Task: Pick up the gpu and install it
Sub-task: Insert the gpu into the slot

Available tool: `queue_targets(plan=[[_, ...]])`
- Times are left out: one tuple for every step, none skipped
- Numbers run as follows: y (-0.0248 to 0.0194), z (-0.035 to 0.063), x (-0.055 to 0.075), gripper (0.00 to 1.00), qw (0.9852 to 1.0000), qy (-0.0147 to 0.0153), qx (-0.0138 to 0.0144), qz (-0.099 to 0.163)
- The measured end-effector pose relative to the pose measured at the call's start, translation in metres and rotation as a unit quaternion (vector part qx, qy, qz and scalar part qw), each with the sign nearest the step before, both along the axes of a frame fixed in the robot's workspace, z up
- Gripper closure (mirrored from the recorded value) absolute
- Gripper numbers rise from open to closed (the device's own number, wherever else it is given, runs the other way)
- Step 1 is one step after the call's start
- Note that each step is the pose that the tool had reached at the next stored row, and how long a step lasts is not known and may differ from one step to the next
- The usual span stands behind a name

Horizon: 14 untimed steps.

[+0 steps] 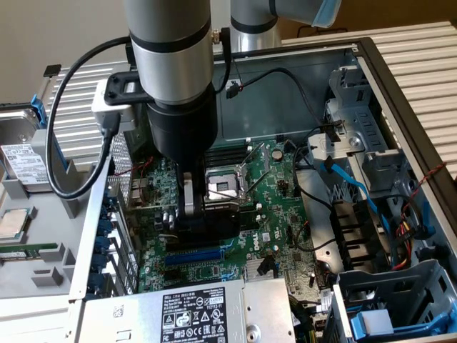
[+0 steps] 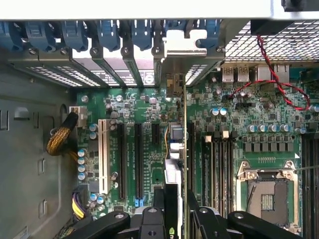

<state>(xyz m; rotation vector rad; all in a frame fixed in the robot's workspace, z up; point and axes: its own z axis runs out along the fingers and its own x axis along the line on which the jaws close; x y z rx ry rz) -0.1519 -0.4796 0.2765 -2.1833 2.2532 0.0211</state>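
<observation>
The gpu (image 2: pixel 180 144) stands on edge between my fingers, seen along its thin green board with the black cooler beside it. Its silver end bracket (image 2: pixel 185 50) lies in line with the rear slot openings of the case. My gripper (image 2: pixel 174 219) is shut on the gpu over the black expansion slots of the motherboard (image 2: pixel 129 99). In the exterior view my gripper (image 1: pixel 196 214) reaches down into the open case, with the gpu's black body (image 1: pixel 214 220) low over the motherboard (image 1: pixel 278 193), just beside the CPU socket (image 1: pixel 225 186). Whether the card sits in a slot cannot be told.
Blue slot latches (image 2: pixel 107 32) line the case's rear edge. Red and black wires (image 2: pixel 279 82) loop near the rear ports. A power supply (image 1: pixel 193 311) sits near the front, and drive cages with a blue cable (image 1: pixel 357 186) at the exterior view's right. A hard drive (image 1: pixel 21 157) lies outside the case.
</observation>
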Motion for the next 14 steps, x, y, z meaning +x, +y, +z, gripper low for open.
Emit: queue_targets(plan=[[0.0, -0.0005, -0.0002, 0.73, 1.0, 0.0, 0.0, 0.0], [0.0, -0.0008, -0.0004, 0.73, 1.0, 0.0, -0.0001, 0.0], [0.0, -0.0013, -0.0009, 0.73, 1.0, 0.0, 0.0, 0.0], [0.0, -0.0018, -0.0016, 0.73, 1.0, 0.0, 0.0, 0.0], [0.0, -0.0024, -0.0023, 0.73, 1.0, 0.0, 0.0, 0.0], [0.0001, -0.0029, -0.003, 0.73, 1.0, -0.0001, 0.0, 0.0], [0.0001, -0.0031, -0.0034, 0.73, 1.0, -0.0001, 0.0, 0.0], [0.0001, -0.003, -0.0033, 0.73, 1.0, -0.0001, 0.0, 0.0], [0.0001, -0.0031, -0.0033, 0.73, 1.0, -0.0001, -0.0001, 0.0], [0.0001, -0.0031, -0.0033, 0.73, 1.0, -0.0001, 0.0, 0.0], [0.0001, -0.0032, -0.0035, 0.73, 1.0, -0.0001, 0.0, 0.0], [0.0001, -0.0035, -0.0039, 0.73, 1.0, -0.0001, 0.0, 0.0], [0.0001, -0.0038, -0.0045, 0.73, 1.0, -0.0002, 0.0, 0.0], [0.0001, -0.0041, -0.005, 0.73, 1.0, -0.0002, 0.0001, 0.0]])
